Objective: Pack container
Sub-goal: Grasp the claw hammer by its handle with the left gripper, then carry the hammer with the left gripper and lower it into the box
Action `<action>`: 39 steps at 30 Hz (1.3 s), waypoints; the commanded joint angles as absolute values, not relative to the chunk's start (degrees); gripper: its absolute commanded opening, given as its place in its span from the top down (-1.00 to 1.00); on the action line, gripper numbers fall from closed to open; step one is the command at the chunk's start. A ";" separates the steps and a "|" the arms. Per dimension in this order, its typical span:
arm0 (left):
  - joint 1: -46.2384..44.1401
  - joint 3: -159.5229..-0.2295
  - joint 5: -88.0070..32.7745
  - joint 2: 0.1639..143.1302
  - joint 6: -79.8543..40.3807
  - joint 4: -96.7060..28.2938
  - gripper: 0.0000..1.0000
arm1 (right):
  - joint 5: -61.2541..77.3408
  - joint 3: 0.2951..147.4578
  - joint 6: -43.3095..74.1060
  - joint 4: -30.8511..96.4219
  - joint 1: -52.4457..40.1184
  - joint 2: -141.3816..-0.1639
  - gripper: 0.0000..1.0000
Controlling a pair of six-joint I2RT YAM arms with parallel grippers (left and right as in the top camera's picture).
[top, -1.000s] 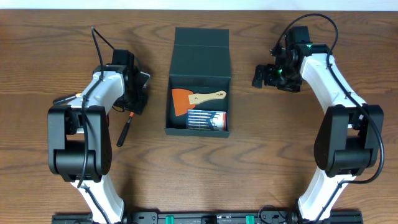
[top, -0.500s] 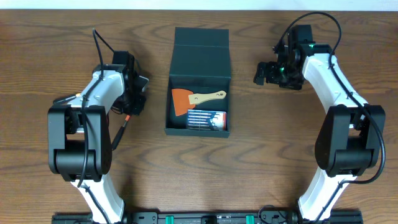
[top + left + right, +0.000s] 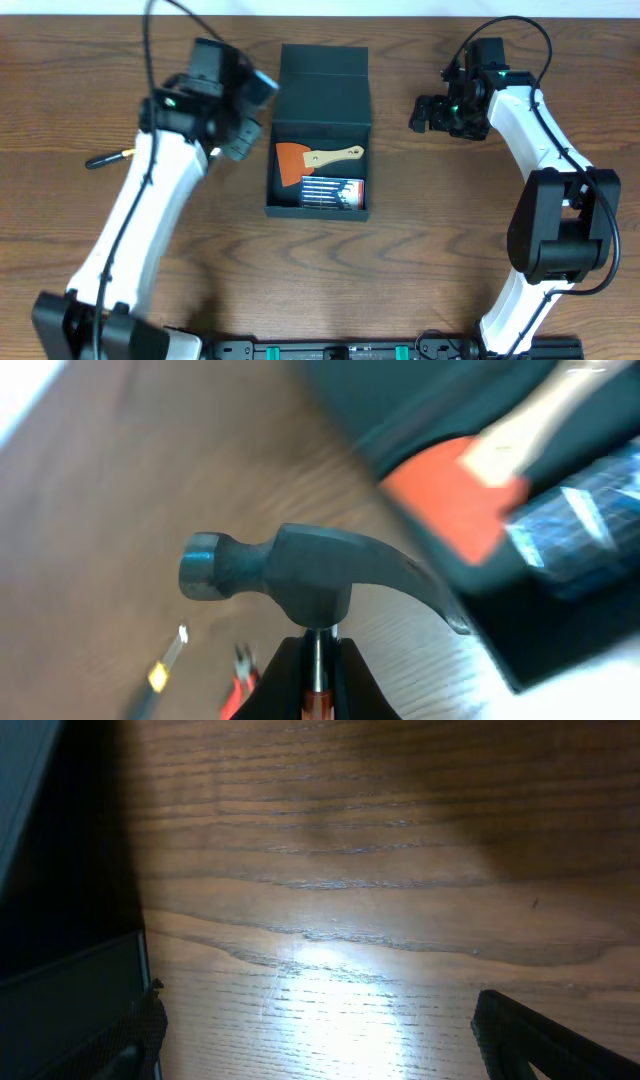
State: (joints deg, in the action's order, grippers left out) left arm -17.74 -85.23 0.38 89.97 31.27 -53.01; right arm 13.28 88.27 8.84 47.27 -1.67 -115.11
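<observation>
Hammer (image 3: 300,575) had just been clamped by its neck in the closed left gripper (image 3: 318,660) and lifted, the container (image 3: 321,208) lying just ahead-right of those jaws, ready to receive it, while the right gripper (image 3: 420,115) gaped wide, empty.

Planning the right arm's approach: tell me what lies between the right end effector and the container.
Nothing but bare table: the overhead view shows only wood grain between the right end effector and the container, up to its right wall.
</observation>
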 commanded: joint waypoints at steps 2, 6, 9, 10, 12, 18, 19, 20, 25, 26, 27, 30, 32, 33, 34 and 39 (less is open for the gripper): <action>-25.96 -85.47 0.69 89.80 45.65 -53.45 0.89 | 13.32 88.20 9.80 47.13 -1.32 -115.09 -0.99; -31.92 -85.47 0.67 91.66 57.54 -53.23 0.89 | 13.32 88.20 9.80 47.13 -1.32 -115.09 -0.98; -35.14 -85.47 0.69 93.47 62.48 -52.03 0.89 | 13.32 88.20 9.80 47.16 -1.37 -115.09 -0.98; -35.92 -85.47 0.69 94.06 63.05 -51.44 0.89 | 13.32 88.20 9.80 47.16 -1.37 -115.09 -0.98; -37.34 -85.47 0.69 95.42 63.20 -49.87 0.89 | 13.32 88.20 9.80 47.16 -1.37 -115.09 -0.98; -39.35 -85.47 0.71 100.49 61.10 -44.60 0.89 | 13.32 88.20 9.80 47.16 -1.43 -115.09 -0.98; -39.35 -85.47 0.73 101.32 60.10 -43.97 0.89 | 13.34 88.20 9.80 47.16 -1.43 -115.09 -0.99; -39.33 -85.47 0.73 102.28 58.76 -43.31 0.88 | 13.32 88.20 9.80 47.16 -1.43 -115.09 -0.98; -39.24 -85.47 0.69 105.84 52.58 -40.86 0.89 | 13.32 88.20 9.80 47.16 -1.43 -115.09 -0.99; -39.24 -85.47 0.71 106.50 51.59 -40.32 0.89 | 13.32 88.20 9.80 47.16 -1.48 -115.09 -0.99; -39.24 -85.47 0.71 106.94 50.98 -40.05 0.89 | 13.32 88.20 9.80 47.16 -1.48 -115.09 -0.99; -39.24 -85.47 0.69 108.55 49.17 -39.57 0.89 | 13.32 88.20 9.80 47.16 -1.48 -115.09 -0.99; -39.27 -85.47 0.67 109.65 48.71 -39.35 0.89 | 13.32 88.20 9.80 47.16 -1.48 -115.09 -0.98; -39.24 -85.47 0.71 110.19 48.69 -39.31 0.89 | 13.32 88.20 9.80 47.16 -1.48 -115.09 -0.99; -39.24 -85.47 0.69 110.67 48.62 -39.33 0.89 | 13.32 88.20 9.80 47.16 -1.48 -115.09 -0.99; -39.24 -85.47 0.69 112.31 45.04 -39.31 0.89 | 13.32 88.20 9.80 47.16 -1.48 -115.09 -0.98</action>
